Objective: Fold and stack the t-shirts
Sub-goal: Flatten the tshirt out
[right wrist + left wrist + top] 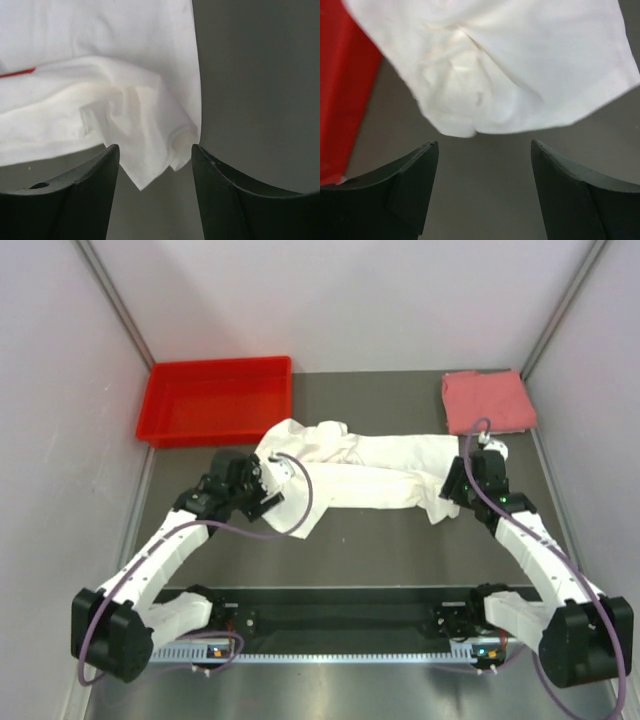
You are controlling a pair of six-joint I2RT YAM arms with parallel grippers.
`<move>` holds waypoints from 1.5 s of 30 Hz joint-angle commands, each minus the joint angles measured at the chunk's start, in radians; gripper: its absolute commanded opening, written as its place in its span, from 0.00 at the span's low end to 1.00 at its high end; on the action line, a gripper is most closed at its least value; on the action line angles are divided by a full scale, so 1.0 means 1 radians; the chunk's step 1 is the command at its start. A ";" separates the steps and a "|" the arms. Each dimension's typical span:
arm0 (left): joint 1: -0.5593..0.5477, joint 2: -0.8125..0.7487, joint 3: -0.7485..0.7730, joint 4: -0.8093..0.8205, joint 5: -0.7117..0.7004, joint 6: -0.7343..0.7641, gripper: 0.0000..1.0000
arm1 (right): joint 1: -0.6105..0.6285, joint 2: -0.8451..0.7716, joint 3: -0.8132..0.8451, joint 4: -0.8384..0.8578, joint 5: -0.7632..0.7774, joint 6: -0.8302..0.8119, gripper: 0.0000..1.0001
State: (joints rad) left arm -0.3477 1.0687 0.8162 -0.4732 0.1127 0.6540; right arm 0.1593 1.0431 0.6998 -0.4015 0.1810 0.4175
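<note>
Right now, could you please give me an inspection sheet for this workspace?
Surface: dark grey table, no spills seen.
Job's things: white t-shirt bunched lengthwise across the middle, unfolded; pink-red t-shirt folded at the far right corner.
Clutter: red bin at far left, nothing seen inside.
Grippers: left gripper open, just short of the white shirt's edge; right gripper open, a shirt corner between its fingers.
Cables: purple cable loops from the left wrist by the shirt's near edge.
Surroundings: pale walls on three sides; nothing else seen.
</note>
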 commanded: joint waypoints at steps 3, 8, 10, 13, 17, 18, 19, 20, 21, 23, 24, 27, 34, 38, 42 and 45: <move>-0.106 0.072 -0.156 0.020 -0.104 0.059 0.89 | 0.013 -0.120 -0.131 -0.016 -0.098 0.139 0.59; -0.119 0.148 -0.164 0.119 -0.104 0.018 0.94 | 0.014 -0.108 -0.229 0.079 -0.159 0.211 0.66; -0.122 0.180 -0.176 0.163 -0.104 0.016 0.96 | 0.016 -0.092 -0.265 0.127 -0.172 0.247 0.69; -0.128 0.236 -0.192 0.223 -0.104 0.013 0.98 | 0.016 -0.034 -0.275 0.222 -0.219 0.271 0.69; -0.139 0.312 -0.199 0.269 -0.134 0.004 0.96 | 0.016 0.043 -0.273 0.303 -0.265 0.290 0.51; -0.142 0.323 -0.201 0.274 -0.140 0.003 0.94 | 0.016 0.041 -0.273 0.305 -0.265 0.290 0.44; -0.143 0.332 -0.201 0.269 -0.137 -0.002 0.92 | 0.014 0.035 -0.275 0.302 -0.264 0.290 0.37; -0.145 0.333 -0.203 0.263 -0.130 -0.004 0.84 | 0.013 0.014 -0.275 0.284 -0.253 0.290 0.23; -0.148 0.330 -0.204 0.255 -0.117 -0.008 0.75 | 0.013 0.002 -0.273 0.271 -0.247 0.287 0.17; -0.149 0.310 -0.210 0.252 -0.081 -0.027 0.46 | 0.013 -0.047 -0.275 0.219 -0.236 0.276 0.04; -0.149 0.294 -0.212 0.249 -0.061 -0.030 0.40 | 0.013 -0.064 -0.273 0.195 -0.233 0.270 0.01; -0.151 0.261 -0.195 0.219 -0.039 -0.063 0.00 | 0.011 -0.126 -0.261 0.092 -0.226 0.254 0.00; -0.149 0.064 0.006 -0.244 -0.017 -0.140 0.00 | 0.003 -0.297 -0.113 -0.345 -0.264 0.225 0.00; -0.149 -0.102 0.127 -0.554 0.141 -0.097 0.00 | 0.002 -0.379 -0.046 -0.519 -0.314 0.239 0.00; -0.149 -0.205 0.241 -0.818 0.205 -0.015 0.00 | 0.002 -0.440 -0.039 -0.667 -0.365 0.237 0.00; -0.149 -0.210 0.300 -0.997 0.240 0.048 0.00 | 0.002 -0.486 -0.103 -0.735 -0.469 0.239 0.00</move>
State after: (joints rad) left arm -0.4938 0.8474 1.0687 -1.1416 0.2615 0.6136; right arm 0.1669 0.5838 0.6304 -0.9649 -0.1761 0.6624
